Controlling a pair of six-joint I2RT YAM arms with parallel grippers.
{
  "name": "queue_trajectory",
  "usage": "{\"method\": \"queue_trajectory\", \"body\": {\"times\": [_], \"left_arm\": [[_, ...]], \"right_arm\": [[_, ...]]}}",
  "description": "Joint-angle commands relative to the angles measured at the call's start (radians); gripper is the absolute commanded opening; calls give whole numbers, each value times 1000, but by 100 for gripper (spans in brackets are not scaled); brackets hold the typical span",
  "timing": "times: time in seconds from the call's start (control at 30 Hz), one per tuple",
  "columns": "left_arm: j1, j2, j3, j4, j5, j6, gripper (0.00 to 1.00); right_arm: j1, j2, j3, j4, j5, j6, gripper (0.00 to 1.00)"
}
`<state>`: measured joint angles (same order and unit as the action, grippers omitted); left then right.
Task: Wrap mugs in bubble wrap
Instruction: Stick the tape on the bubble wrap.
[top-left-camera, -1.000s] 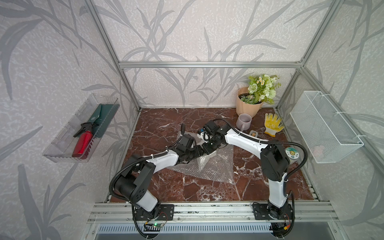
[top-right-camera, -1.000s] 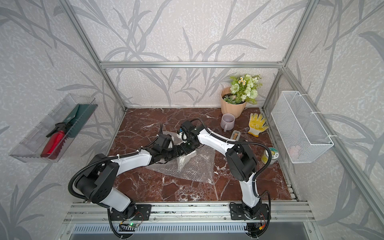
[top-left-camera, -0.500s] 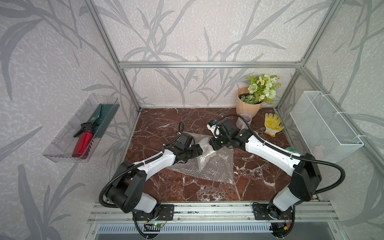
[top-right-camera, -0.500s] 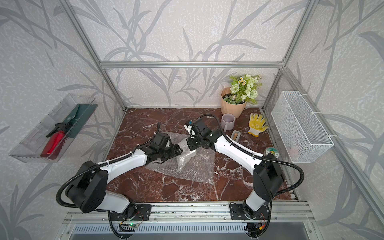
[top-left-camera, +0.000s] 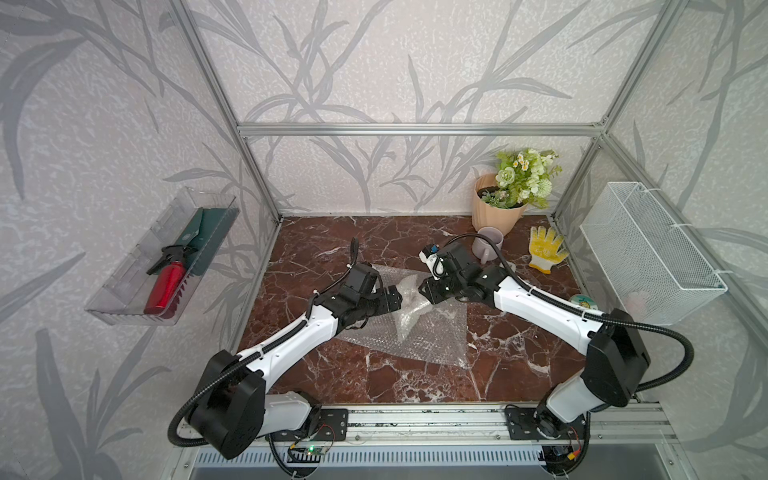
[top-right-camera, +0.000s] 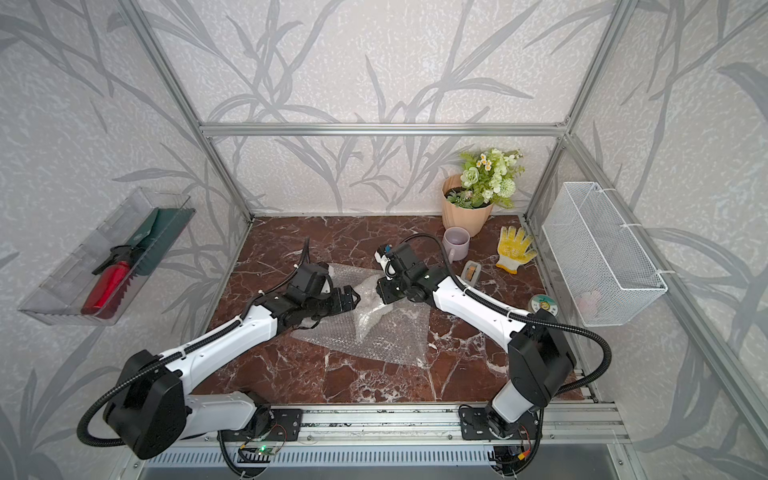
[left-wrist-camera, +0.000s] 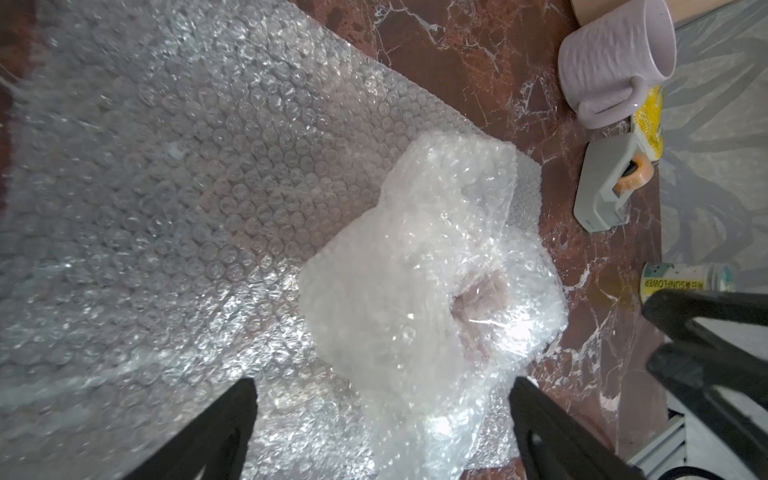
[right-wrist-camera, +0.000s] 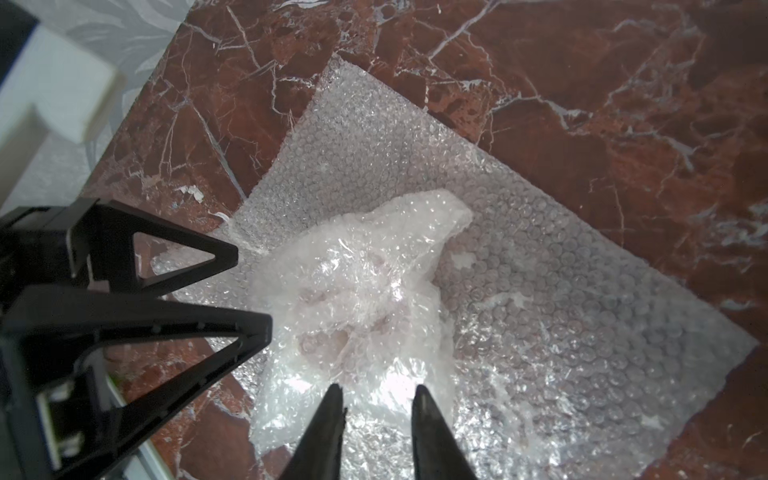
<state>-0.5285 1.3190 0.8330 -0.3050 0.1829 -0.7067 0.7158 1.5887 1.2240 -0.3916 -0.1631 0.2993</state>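
A crumpled bundle of bubble wrap (top-left-camera: 409, 299) (top-right-camera: 368, 305) (left-wrist-camera: 419, 282) (right-wrist-camera: 361, 299) stands on a flat bubble wrap sheet (top-left-camera: 432, 336) (right-wrist-camera: 540, 291) on the marble floor. Only a pinkish patch (left-wrist-camera: 482, 295) shows through the bundle; what is inside is hidden. My left gripper (top-left-camera: 392, 297) (left-wrist-camera: 384, 382) is wide open just left of the bundle, its jaws apart on either side. Close on the bundle's right, my right gripper (top-left-camera: 424, 289) (right-wrist-camera: 377, 390) has its jaws parted with nothing gripped. The lilac mug (top-left-camera: 486, 248) (left-wrist-camera: 615, 62) stands unwrapped at the back right.
A peach flowerpot (top-left-camera: 494, 212) stands behind the lilac mug, a yellow glove (top-left-camera: 544, 249) to its right. A grey tape dispenser (top-right-camera: 471, 272) and a round tin (top-right-camera: 542, 303) lie right of the sheet. A wire basket (top-left-camera: 648, 257) and a clear tray (top-left-camera: 124, 299) hang on the walls.
Both grippers have opened and drawn back from the bundle, which now stands free. The right arm's elbow has swung out to the right.
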Motion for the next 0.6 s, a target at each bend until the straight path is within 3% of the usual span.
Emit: {"method": "queue_trajectory", "body": {"times": [0.0,0.07,0.2,0.47,0.57], "left_arm": [[-1,46,64,29,-10,64,99],[2,78,85,19,-42,76,99],[19,128,107,10,-76,72,99],[33,221,141,39,-85,61,99],[37,251,151,12,-110,47,97]], "right_arm": [[-2,-17,-15,5,1,18,55],[-4,-7,-13,-9,9,29,69],[-4,34,-3,-10,-45,59,86],[-4,154,25,-4,-57,105,87],[-4,194,52,-72,9,106,80]]}}
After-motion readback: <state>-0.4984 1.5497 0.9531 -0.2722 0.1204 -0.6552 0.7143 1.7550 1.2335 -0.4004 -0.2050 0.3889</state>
